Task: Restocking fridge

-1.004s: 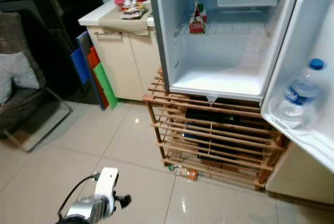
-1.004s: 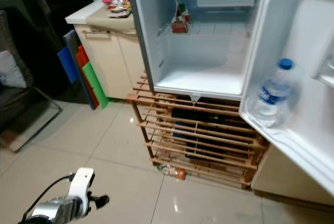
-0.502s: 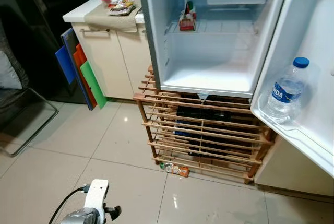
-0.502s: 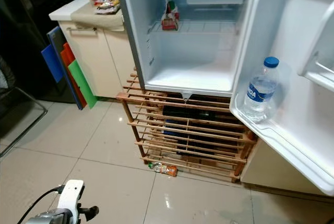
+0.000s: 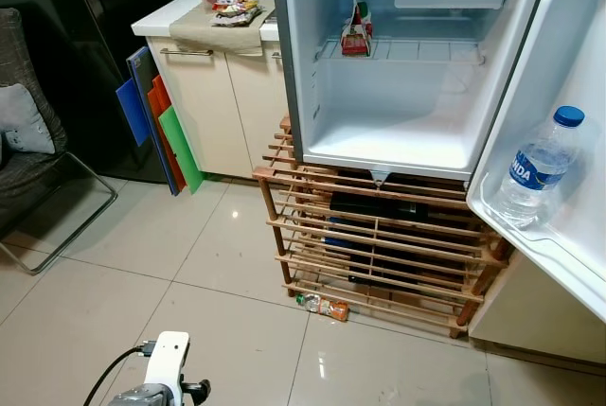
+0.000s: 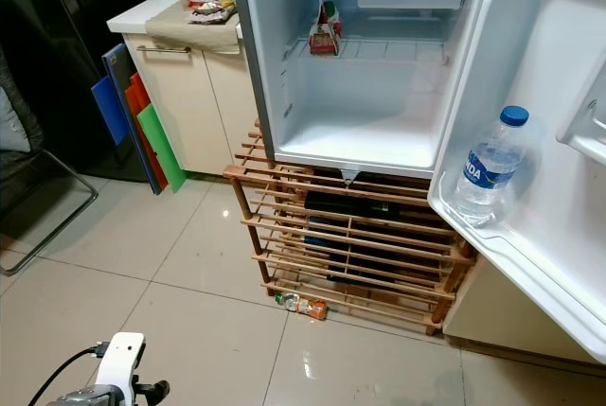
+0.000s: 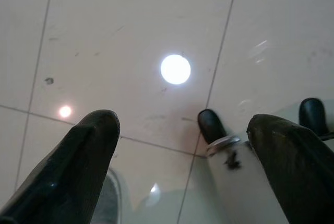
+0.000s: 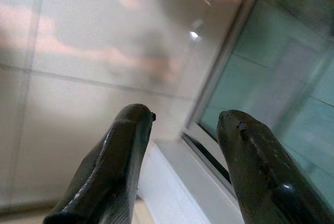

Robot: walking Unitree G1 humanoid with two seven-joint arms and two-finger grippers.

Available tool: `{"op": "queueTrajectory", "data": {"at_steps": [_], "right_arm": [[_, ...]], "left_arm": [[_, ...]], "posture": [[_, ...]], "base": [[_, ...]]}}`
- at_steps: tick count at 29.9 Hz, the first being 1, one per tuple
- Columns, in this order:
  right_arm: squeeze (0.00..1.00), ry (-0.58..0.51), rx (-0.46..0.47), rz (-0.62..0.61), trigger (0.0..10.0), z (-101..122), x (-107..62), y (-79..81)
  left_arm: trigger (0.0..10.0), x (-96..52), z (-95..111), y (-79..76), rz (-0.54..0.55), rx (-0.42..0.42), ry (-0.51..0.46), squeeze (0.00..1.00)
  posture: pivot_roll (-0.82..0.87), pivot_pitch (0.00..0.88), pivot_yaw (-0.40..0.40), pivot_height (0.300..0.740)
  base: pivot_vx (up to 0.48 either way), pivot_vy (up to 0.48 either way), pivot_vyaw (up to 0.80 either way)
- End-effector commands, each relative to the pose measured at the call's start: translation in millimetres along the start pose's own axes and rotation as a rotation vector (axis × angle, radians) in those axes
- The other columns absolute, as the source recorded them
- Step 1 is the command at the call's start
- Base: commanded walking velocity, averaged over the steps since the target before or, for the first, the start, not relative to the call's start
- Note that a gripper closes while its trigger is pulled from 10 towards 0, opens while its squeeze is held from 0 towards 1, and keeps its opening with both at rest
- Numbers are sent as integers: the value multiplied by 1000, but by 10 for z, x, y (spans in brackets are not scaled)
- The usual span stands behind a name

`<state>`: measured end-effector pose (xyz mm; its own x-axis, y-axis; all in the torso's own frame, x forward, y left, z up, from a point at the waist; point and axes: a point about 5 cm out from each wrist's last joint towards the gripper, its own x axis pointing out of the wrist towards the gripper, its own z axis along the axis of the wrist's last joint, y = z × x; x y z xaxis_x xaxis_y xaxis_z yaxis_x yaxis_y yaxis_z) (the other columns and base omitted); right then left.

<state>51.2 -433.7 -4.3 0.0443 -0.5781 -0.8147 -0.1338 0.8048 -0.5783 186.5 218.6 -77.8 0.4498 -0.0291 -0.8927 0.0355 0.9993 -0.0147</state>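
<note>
Left eye view: fridge (image 5: 398, 132) holds a carton (image 5: 357, 29), door a water bottle (image 5: 537, 167); both grippers gape empty.

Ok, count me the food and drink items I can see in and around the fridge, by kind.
Water bottle in the door shelf: 1
Carton on the wire shelf: 1
Small bottle on the floor by the wooden rack: 1
Snack packets on the counter: a few
Total: more than 3
</note>
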Motion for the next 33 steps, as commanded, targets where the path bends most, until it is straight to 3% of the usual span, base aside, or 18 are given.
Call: {"op": "queueTrajectory", "data": {"at_steps": [1,3,5,7,12,14,16,19,21,22,23,25,32,33], "right_arm": [[0,23,-10,-88,10000,-52,-27,-169],[0,27,1,-129,10000,-71,-41,-240],[0,2,110,-252,10000,-69,-107,-494],[0,-7,135,-275,10000,-61,-124,-551],[0,-76,303,-397,10000,36,-258,-902],[0,-92,333,-408,10000,64,-277,-941],[0,-200,476,-391,10000,296,-337,-1024],[0,-276,544,-361,10000,469,-373,-1046],[0,-411,615,-293,10000,797,-453,-1055],[0,-411,615,-293,10000,797,-453,-1055],[0,-544,634,-200,10000,1137,-550,-1016],[0,-581,631,-171,10000,1228,-580,-999],[0,-610,508,-32,10000,1396,-559,-758],[0,-624,425,75,10000,1447,-529,-563]], "left_arm": [[10000,7,56,-16,14,7,-5,0],[10000,14,65,-46,11,8,-6,0],[10000,39,99,-165,-1,12,-10,0],[10000,45,110,-196,-4,13,-11,0],[10000,65,171,-323,-13,18,-20,0],[10000,67,178,-335,-13,18,-21,0],[10000,60,156,-283,-9,20,-19,0],[10000,55,145,-252,-5,26,-16,0],[10000,50,131,-221,2,39,-10,0],[10000,50,131,-221,2,39,-10,0],[10000,49,120,-210,11,44,-3,0],[10000,48,118,-207,14,44,-2,0],[10000,48,114,-201,19,46,1,0],[10000,47,107,-198,20,45,4,0]], "posture": [[-273,0,106,740],[-273,0,108,740],[-272,0,110,740],[-272,0,110,740],[-270,0,111,740],[-270,0,111,740],[-270,0,115,740],[-271,0,115,740],[-271,0,118,740],[-271,0,118,740],[-268,0,115,740],[-268,0,115,740],[-261,0,100,740],[-262,0,99,740]], "base": [[0,0,0],[0,0,0],[0,0,0],[0,0,0],[0,0,0],[0,0,0],[0,0,0],[0,0,0],[0,0,0],[0,0,0],[0,0,0],[0,0,0],[0,0,0],[0,0,0]]}}
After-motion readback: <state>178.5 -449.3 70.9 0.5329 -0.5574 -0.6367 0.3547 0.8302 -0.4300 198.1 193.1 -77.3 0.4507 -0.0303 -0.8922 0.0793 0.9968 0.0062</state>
